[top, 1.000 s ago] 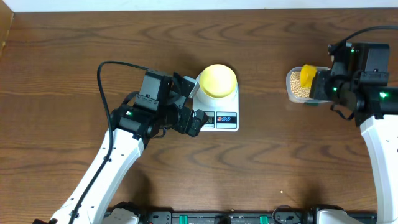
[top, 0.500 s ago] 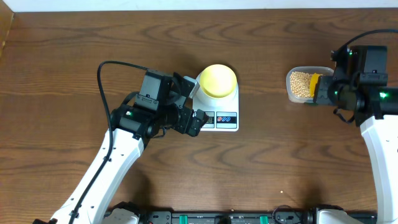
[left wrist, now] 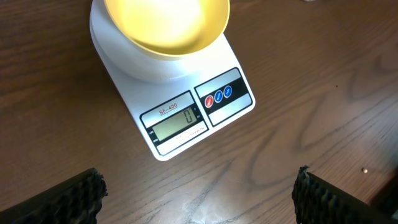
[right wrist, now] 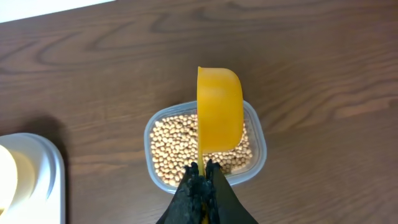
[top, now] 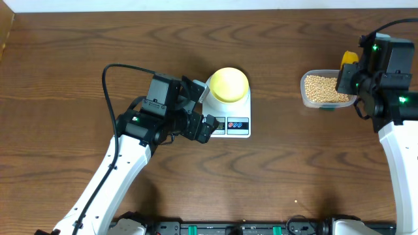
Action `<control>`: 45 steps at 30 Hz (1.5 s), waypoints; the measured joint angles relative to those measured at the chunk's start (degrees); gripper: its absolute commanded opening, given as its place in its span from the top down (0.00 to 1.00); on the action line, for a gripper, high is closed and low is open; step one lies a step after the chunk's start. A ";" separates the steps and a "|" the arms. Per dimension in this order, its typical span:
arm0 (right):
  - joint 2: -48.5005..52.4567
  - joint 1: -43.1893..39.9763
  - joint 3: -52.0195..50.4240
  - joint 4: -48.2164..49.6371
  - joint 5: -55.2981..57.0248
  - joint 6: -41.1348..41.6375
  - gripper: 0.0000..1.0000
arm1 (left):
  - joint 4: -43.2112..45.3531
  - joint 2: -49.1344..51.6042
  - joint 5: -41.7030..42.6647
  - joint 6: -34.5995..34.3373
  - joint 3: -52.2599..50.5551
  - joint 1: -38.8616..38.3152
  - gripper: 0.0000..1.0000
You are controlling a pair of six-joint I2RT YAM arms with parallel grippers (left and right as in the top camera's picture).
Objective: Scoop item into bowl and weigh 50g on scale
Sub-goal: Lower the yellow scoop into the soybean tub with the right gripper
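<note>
**Right arm holds spoon above the beans**

We note the right gripper [right wrist: 202, 183] pinched onto the handle of the yellow spoon [right wrist: 219, 109]. Its cup is turned on edge just past the fingertips, over the beans [right wrist: 171, 146] in the clear tub [right wrist: 261, 152]. The left gripper [left wrist: 198, 199] is spread wide. Just ahead of it sits the scale [left wrist: 186, 106], bearing the bowl [left wrist: 165, 25] and reading 0.

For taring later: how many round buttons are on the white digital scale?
3. A red round button and two blue round buttons sit side by side on the white digital kitchen scale, beside its grey display.
</note>
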 measured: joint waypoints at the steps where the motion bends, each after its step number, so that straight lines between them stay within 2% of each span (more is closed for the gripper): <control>1: 0.00 0.00 0.00 0.00 0.22 0.02 0.99 | -0.02 0.00 0.00 0.00 0.00 0.00 0.02; 12: 0.79 -1.22 0.11 -1.01 -0.66 -0.61 0.99 | -0.02 0.00 0.00 0.00 0.00 0.00 0.02; 24: 11.69 -6.71 0.17 -2.23 -11.23 -3.76 0.99 | 0.00 0.00 0.00 0.00 0.00 0.00 0.02; 32: 13.79 -9.01 0.17 -1.64 -15.17 -6.62 0.99 | 0.00 0.00 0.00 0.00 0.00 0.00 0.02; 45: 16.28 -9.92 0.17 -0.83 -15.52 -8.02 0.99 | 0.00 0.00 0.00 0.00 0.00 0.00 0.02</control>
